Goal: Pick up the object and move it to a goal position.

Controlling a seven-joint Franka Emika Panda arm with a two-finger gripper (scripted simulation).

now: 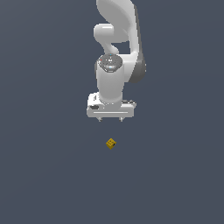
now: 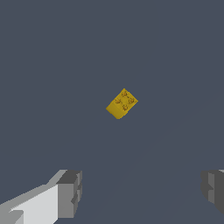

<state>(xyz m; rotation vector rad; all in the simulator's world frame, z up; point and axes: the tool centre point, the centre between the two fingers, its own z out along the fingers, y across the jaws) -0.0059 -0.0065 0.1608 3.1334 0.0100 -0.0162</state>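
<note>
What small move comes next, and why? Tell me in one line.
Probably bring the gripper over the cube and start lowering it. Its fingers stand wide apart and hold nothing, and the cube lies free on the floor, apart from the fingertips in both views. The cube also sits turned relative to the fingers, so a slight wrist rotation may help.
</note>
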